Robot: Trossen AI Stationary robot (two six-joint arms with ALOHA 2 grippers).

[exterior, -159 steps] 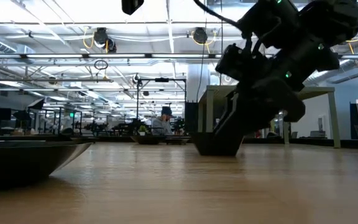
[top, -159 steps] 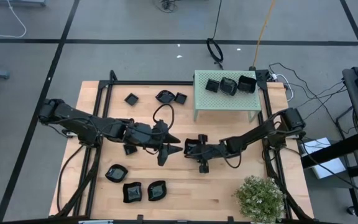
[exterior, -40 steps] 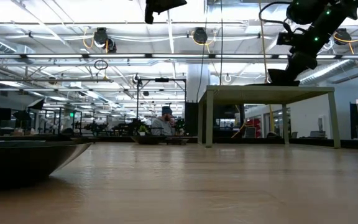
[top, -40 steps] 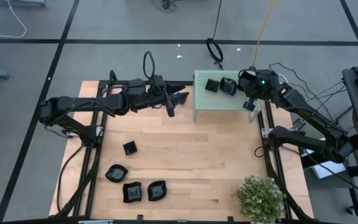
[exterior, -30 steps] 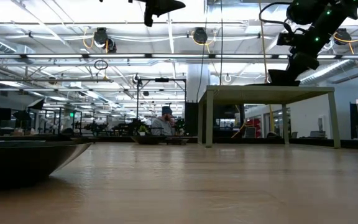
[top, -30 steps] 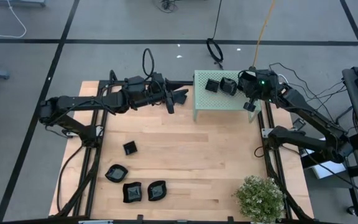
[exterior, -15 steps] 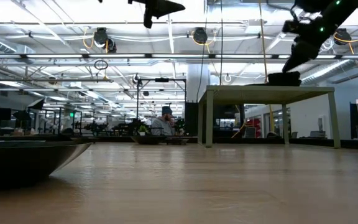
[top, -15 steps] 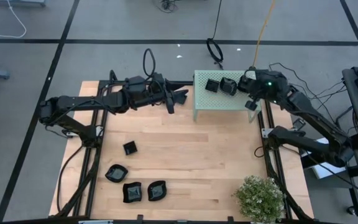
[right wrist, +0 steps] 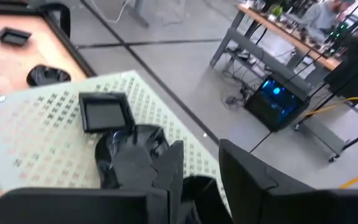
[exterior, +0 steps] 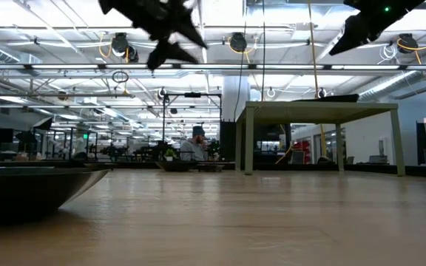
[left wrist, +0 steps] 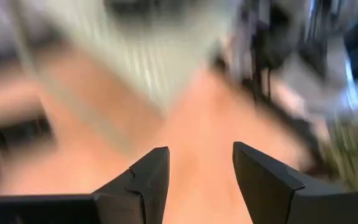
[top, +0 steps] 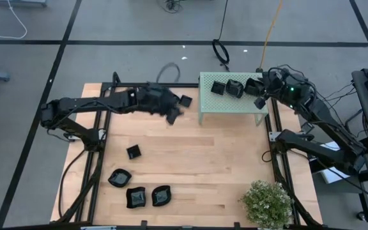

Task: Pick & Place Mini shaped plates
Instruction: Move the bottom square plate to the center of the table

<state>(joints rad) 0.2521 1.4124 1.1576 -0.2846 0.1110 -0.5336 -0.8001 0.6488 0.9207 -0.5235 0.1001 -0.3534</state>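
Left gripper (left wrist: 194, 168), jaws apart w/ nothing between them, hung above the far-left part of the wooden table (top: 203, 160), blurred mid-swing. A square plate (top: 185, 101) lay just ahead of it, beside the pale green perforated box (top: 232, 105). Well behind the gripper, toward the near edge, sat more plates: a small square one (top: 133, 152), then a wavy-edged one (top: 119, 177) and two others (top: 137, 197) (top: 161, 195) grouped close together.

Right gripper (right wrist: 197, 165) hovered at the box's right end, fingers parted and empty as far as its wrist view showed. Just under and ahead of it three plates rested on the box top: a square one (right wrist: 104, 112) farthest out, a rounded one (right wrist: 126, 152) nearer, and a third (top: 254, 85) at the box edge, almost below the fingers.

The plates looked glossy, rigid, light — prob. slick under the pads and likely to chip if dropped. Best hold appeared to be the raised rim, one finger inside, one outside; the square ones offered a straight edge, the wavy ones a dip in the rim. Those touching on the box top seemed apt to shift if nudged.

A potted plant (top: 267, 203) stood at the near-right corner.
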